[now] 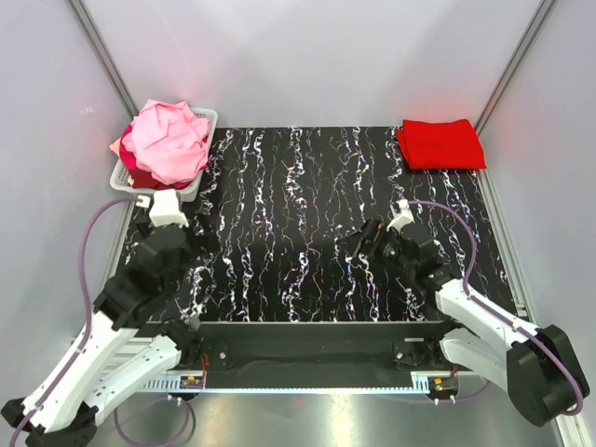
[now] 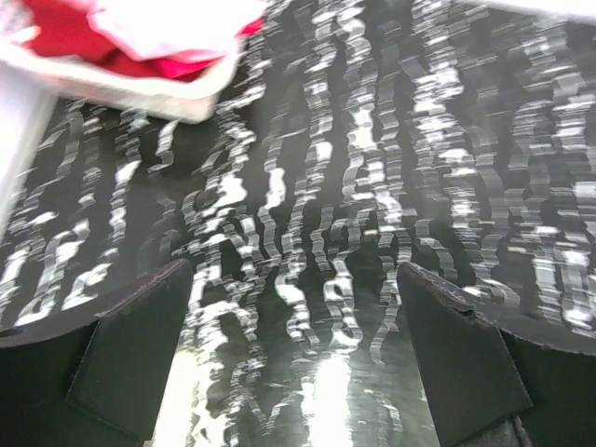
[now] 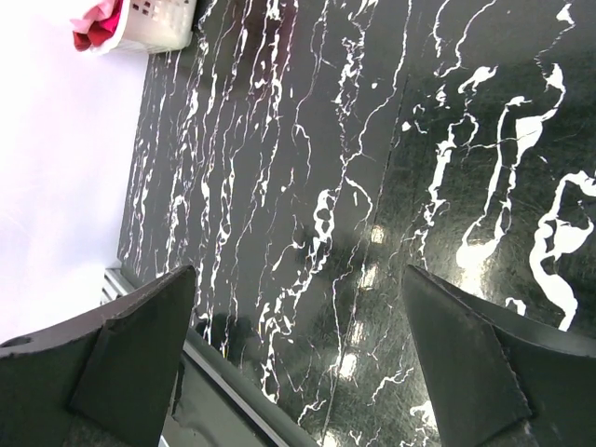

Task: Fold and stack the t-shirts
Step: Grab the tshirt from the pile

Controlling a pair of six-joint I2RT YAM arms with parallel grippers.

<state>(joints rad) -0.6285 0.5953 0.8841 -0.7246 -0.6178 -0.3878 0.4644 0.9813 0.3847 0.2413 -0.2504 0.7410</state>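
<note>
Left hand near pink t-shirt.

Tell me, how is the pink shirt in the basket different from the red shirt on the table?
The pink shirt is pale, the red shirt bright. The pink shirt is crumpled in a heap; the red shirt is folded flat. The pink shirt sits in the white basket, far left; the red shirt lies on the table, far right. Both are plain cloth.

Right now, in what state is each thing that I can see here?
Pink t-shirt, crumpled, heaped on top in the basket.
Darker red cloth, unfolded, under the pink one.
Bright red t-shirt, folded, far right corner of the table.
Left pincer, open, empty.
Right pincer, open, empty.
</note>
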